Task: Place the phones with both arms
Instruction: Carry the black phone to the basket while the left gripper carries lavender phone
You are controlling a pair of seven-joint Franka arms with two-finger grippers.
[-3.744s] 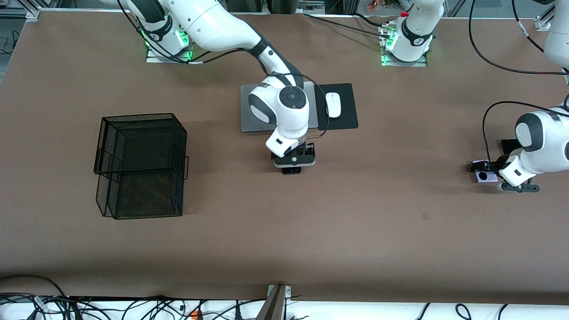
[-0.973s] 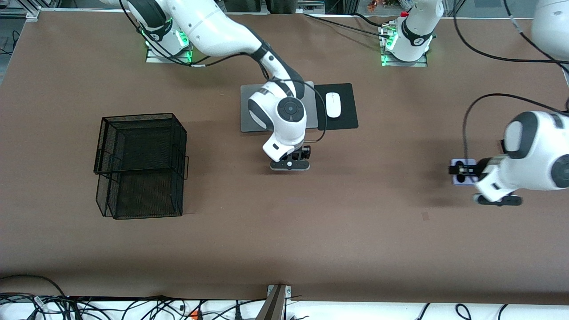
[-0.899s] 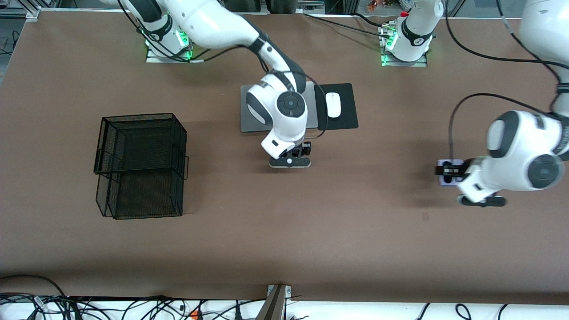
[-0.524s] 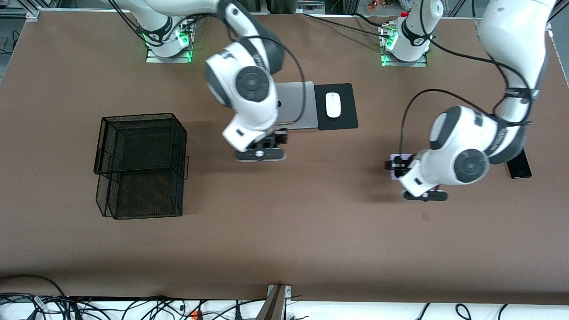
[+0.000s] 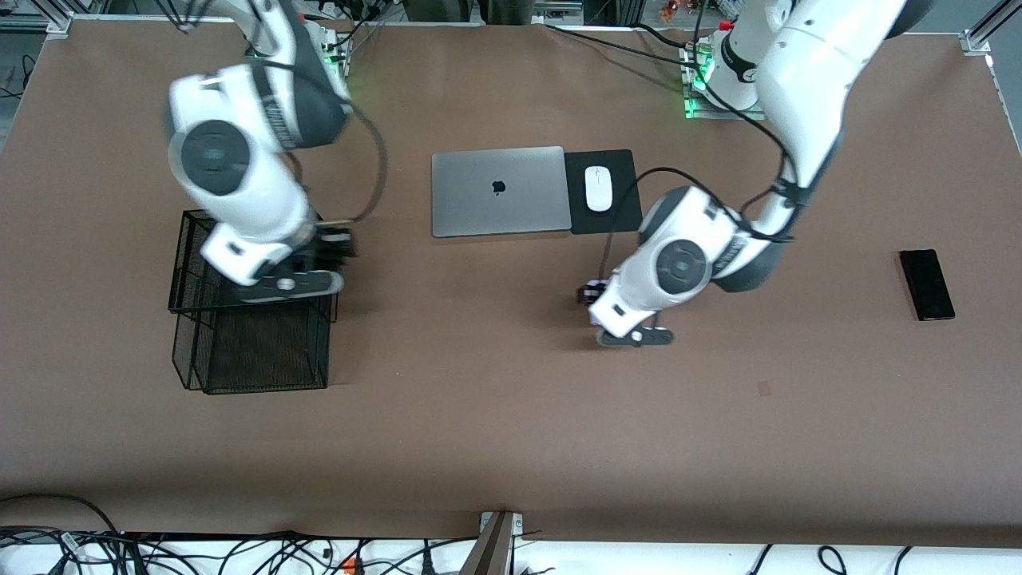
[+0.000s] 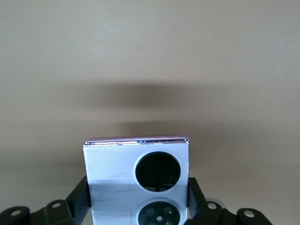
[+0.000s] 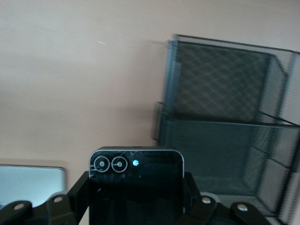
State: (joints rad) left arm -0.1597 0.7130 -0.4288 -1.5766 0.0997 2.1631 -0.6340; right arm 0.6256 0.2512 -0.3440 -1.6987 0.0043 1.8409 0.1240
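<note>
My right gripper is shut on the small squarish black phone and hangs over the edge of the black mesh basket that faces the laptop. The basket's open tiers show just past that phone in the right wrist view. My left gripper is shut on the lilac-white phone with two black circles. It is held over bare table near the middle, with a black finger against each side. The long slim black phone lies flat toward the left arm's end of the table.
A closed grey laptop lies at mid-table, closer to the bases. Beside it a white mouse rests on a black pad. Cables trail along the table edge closest to the front camera.
Both arms swung toward the right arm's end with their phones. The right gripper went from beside the laptop to the basket. The left went from near the slim phone to mid-table.
</note>
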